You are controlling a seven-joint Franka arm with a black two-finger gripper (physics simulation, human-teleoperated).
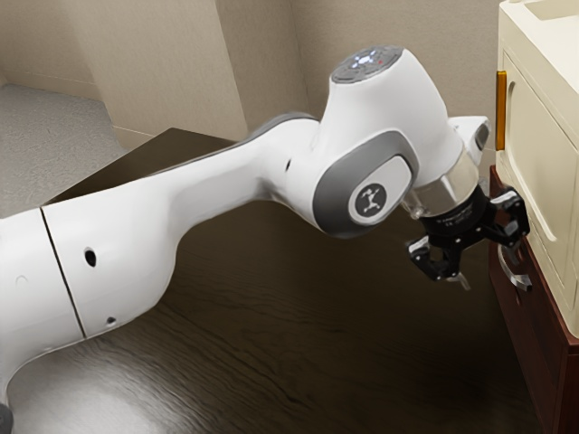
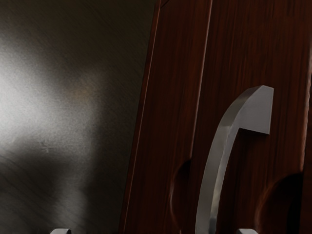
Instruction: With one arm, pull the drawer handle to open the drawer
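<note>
"Drawer handle (image 2: pixel 208 180) first: where is it sitting?"

"At the right of the exterior frame, a little below the middle. It's curving out from a dark red-brown drawer front (image 2: pixel 234 44), silver, with a flat-sided foot meeting the wood."

"And the gripper (image 1: pixel 487 271)?"

"It's hanging right beside the handle, tilting down, at the right of the exterior frame."

"What are the jaws doing?"

"They're standing wide apart. The wrist view is showing the near part of the handle running between the two tips, with neither pinching it. Whether one is brushing it, I can't tell."

"Is the drawer opening?"

"I can't tell that from here either."

"What's surrounding all this?"

"A cream cabinet (image 1: pixel 543 113) is rising at the upper right, above the red-brown wood, and an amber strip (image 1: pixel 500 110) is standing upright along its edge. The white arm (image 1: pixel 217 194) is reaching across from the left of the frame, over a dark desk (image 1: pixel 344 353). Behind it, a pale wall (image 1: pixel 149 54) is filling the upper part, and grey floor (image 1: pixel 45 136) is showing at the upper left."
</note>
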